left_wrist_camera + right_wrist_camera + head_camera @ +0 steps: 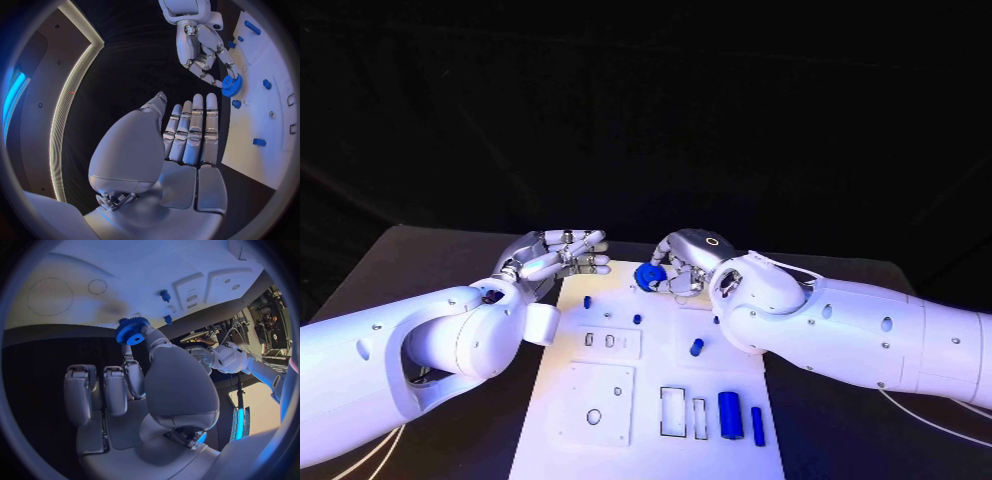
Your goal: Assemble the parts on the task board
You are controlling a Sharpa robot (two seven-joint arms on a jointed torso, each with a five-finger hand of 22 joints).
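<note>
- The right hand (pixel 682 262) pinches a blue gear (pixel 649 275) between thumb and a finger, just above the far end of the board (pixel 646 440) (teeth plainly visible in the right wrist view).
- The left hand (pixel 560 255) holds nothing, fingers straight and side by side, beside the board's far left corner.
- Small blue pegs (pixel 697 346) stand in the board's middle.
- Two blue cylinders (pixel 730 414) lie at the near right, next to rectangular slots (pixel 674 411).
</note>
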